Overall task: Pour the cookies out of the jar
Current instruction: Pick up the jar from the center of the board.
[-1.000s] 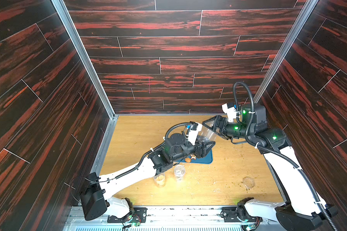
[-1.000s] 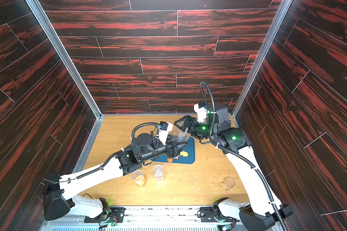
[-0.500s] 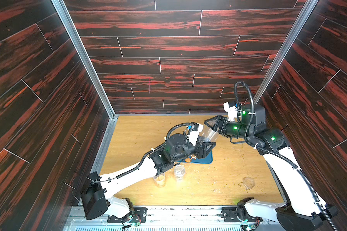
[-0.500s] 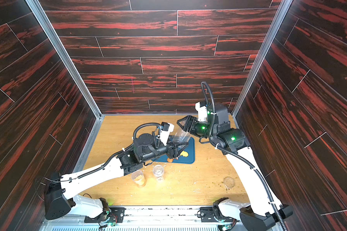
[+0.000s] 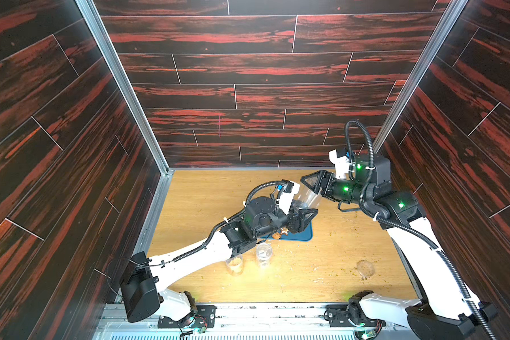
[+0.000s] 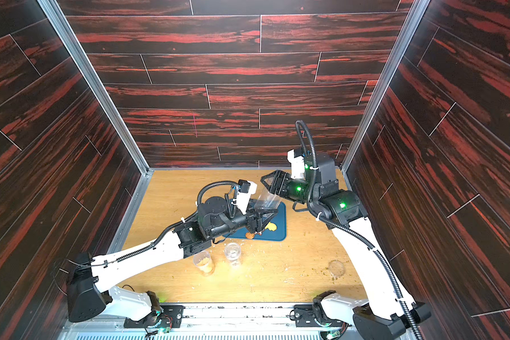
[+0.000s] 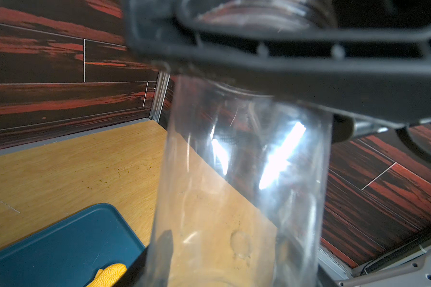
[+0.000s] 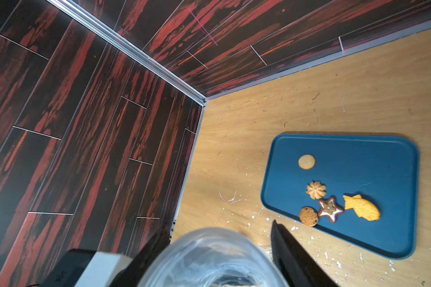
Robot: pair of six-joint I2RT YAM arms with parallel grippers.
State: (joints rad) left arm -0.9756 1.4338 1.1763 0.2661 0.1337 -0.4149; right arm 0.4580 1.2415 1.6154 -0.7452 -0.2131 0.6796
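Observation:
The clear jar hangs tilted over the blue tray, held at both ends, and I see nothing inside it. My left gripper is shut on its lower end and my right gripper is shut on its upper end. In the right wrist view the jar sits squeezed between the black fingers. The left wrist view looks along the jar. Several cookies lie on the tray: a yellow fish, a star, a swirl, a chip round and a plain round.
Two clear cups stand in front of the tray, one with pale crumbs and one empty. A clear lid lies at the front right. Crumbs are scattered over the wooden table. Dark walls close in on three sides.
My right gripper's jaws have closed from wide open onto the jar's upper end. The left gripper keeps its hold and has barely moved.

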